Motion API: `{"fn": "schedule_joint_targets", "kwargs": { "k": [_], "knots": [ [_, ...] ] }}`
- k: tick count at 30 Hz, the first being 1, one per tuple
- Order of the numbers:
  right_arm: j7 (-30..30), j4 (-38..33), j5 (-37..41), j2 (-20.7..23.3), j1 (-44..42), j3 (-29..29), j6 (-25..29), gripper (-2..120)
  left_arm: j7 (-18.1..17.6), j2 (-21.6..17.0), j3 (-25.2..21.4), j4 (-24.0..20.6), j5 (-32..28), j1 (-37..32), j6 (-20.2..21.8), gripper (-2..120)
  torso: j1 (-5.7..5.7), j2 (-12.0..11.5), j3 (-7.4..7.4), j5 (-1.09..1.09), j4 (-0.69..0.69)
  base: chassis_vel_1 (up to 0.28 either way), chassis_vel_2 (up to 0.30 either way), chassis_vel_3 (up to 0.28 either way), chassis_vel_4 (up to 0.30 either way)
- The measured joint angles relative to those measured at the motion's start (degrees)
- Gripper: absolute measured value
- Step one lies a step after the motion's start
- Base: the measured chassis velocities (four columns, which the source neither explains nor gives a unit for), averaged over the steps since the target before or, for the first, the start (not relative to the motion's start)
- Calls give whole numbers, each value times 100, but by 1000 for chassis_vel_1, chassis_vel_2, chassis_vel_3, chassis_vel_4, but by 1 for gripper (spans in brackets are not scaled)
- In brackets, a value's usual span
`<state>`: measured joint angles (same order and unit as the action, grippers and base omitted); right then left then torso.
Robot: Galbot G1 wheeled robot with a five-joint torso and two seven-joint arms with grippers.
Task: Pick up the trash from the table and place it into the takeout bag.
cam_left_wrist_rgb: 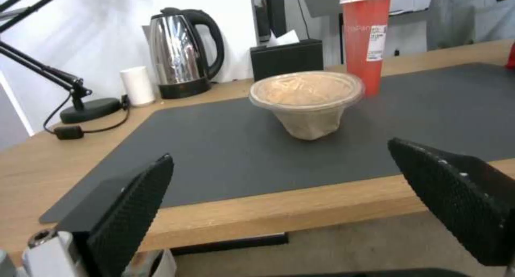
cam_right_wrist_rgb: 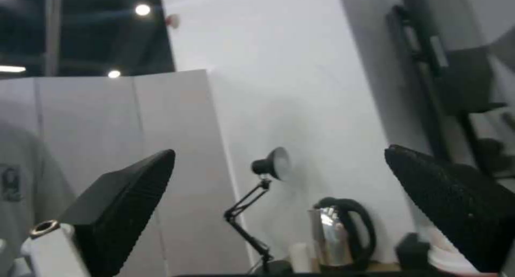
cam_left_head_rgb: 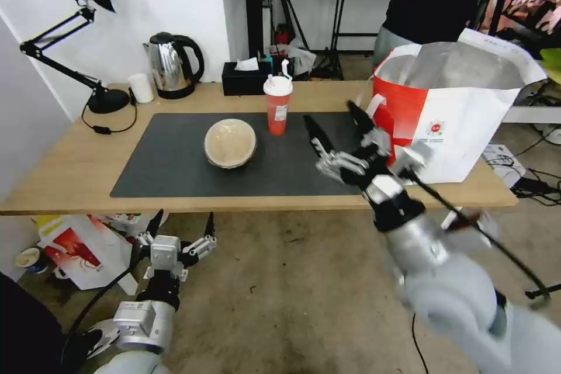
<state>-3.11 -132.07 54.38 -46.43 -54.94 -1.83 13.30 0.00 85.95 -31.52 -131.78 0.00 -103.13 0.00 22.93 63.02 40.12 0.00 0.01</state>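
Lamp [cam_left_head_rgb: 87,41], kettle [cam_left_head_rgb: 172,64], tissue box [cam_left_head_rgb: 246,77] along back.

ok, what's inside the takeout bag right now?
The takeout bag stands open; silver foil lining shows near its top. Its white front wall hides the bottom, so any contents can't be seen.

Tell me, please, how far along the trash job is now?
Nothing is held: the right gripper hovers open beside the takeout bag, and the left gripper waits open in front of the table. The tan lidded bowl and red cup remain on the mat.
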Motion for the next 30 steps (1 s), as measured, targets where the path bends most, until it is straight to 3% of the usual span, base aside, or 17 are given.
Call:
{"fn": "schedule_joint_targets", "kwargs": {
  "k": [6, 17, 26, 30],
  "knots": [
    [-144, 415, 285, -110, 909, 578, -413, 100, 0, 0, 0, 0, 0, -1, 0, 100, 0, 0, 0, 1, -2, 0, 0, 0, 0],
    [-417, 1347, -84, -180, 2203, 1115, -1750, 100, 0, 0, 0, 0, 0, 0, 0, 100, 0, 0, 0, 0, -1, 0, 0, 0, 0],
    [-590, 1437, -115, -185, 2404, 1194, -2077, 100, 0, 0, 0, 0, 0, 0, 0, 100, 0, 0, -1, 0, -1, 0, 0, 0, 0],
    [-813, 1479, -67, -204, 2567, 1226, -2539, 100, 0, 0, 0, 0, 0, 0, 0, 100, 0, 0, -1, 0, -1, 0, 0, 0, 0]
  ]
}}
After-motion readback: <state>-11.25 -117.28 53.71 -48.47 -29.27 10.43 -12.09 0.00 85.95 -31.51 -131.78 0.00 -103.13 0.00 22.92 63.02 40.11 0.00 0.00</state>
